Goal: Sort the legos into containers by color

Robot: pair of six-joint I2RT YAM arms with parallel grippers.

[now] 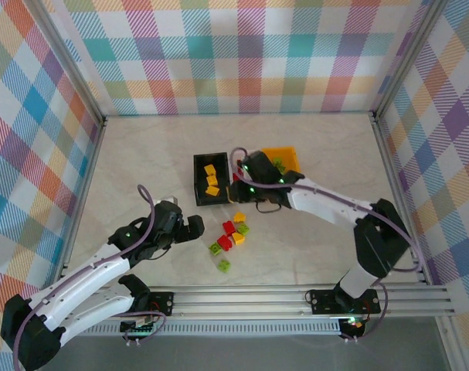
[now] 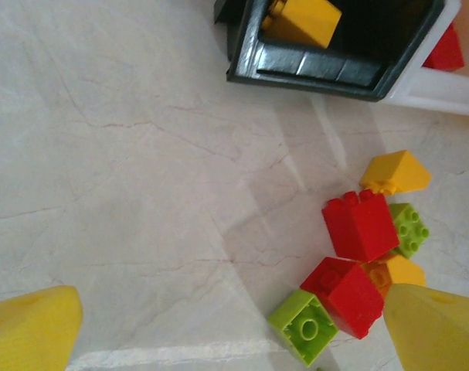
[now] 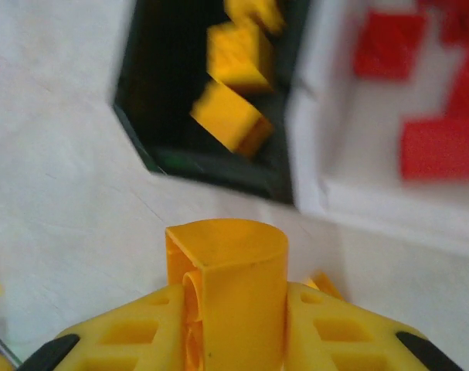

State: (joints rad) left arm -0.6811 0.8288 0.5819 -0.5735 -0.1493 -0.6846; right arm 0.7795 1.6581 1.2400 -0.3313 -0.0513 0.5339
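My right gripper (image 3: 226,303) is shut on a yellow-orange lego (image 3: 236,259), held above the table just short of the black container (image 3: 153,116), which holds several yellow legos (image 3: 232,116). Beside it the white container (image 3: 373,205) holds red legos (image 3: 439,147). From above, the right gripper (image 1: 238,197) hangs by the black container (image 1: 198,182). The orange container (image 1: 290,154) holds green legos (image 1: 279,165). My left gripper (image 2: 234,340) is open and empty, left of a loose pile: red legos (image 2: 361,224), two lime green ones (image 2: 305,325) and yellow ones (image 2: 395,171).
The loose pile (image 1: 232,232) lies in the middle of the table, with a lone green lego (image 1: 224,265) nearer the front rail (image 1: 296,297). Checkered walls enclose the table on three sides. The left gripper (image 1: 195,228) sits left of the pile.
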